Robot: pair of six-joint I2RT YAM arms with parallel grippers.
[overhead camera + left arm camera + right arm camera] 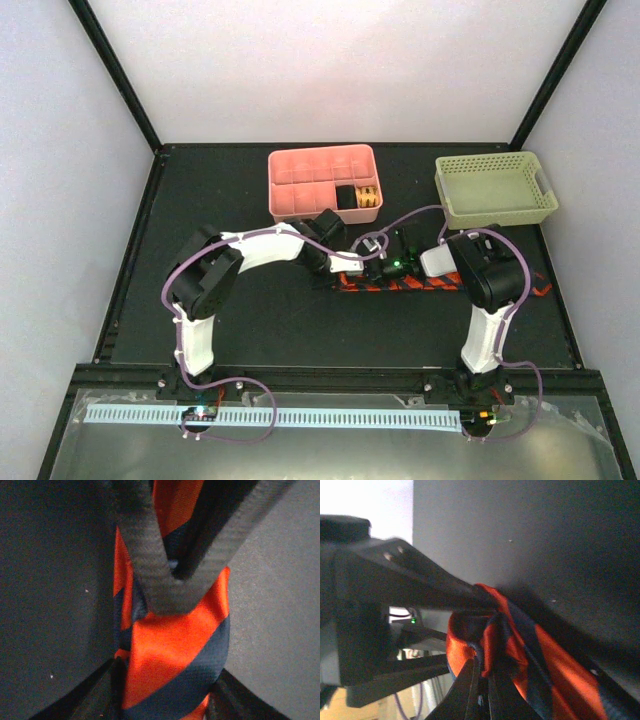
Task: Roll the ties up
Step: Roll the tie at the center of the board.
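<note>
The orange-red tie with navy stripes (440, 286) lies along the black table, its left end lifted and partly rolled. My left gripper (352, 266) holds that rolled end: in the left wrist view the tie (170, 655) fills the gap between my left gripper (167, 702) fingers and touches both. My right gripper (392, 268) meets it from the right. Its two fingers (150, 565) form a closed V pinching the fabric. In the right wrist view my right gripper (485, 682) is shut on a fold of the tie (520, 645).
A pink compartment tray (300, 185) stands at the back centre with a dark roll (347, 196) and a yellowish roll (368, 197) in it. A pale green basket (495, 190) stands at the back right. The tie's tail stops just short of the table's right edge (545, 290).
</note>
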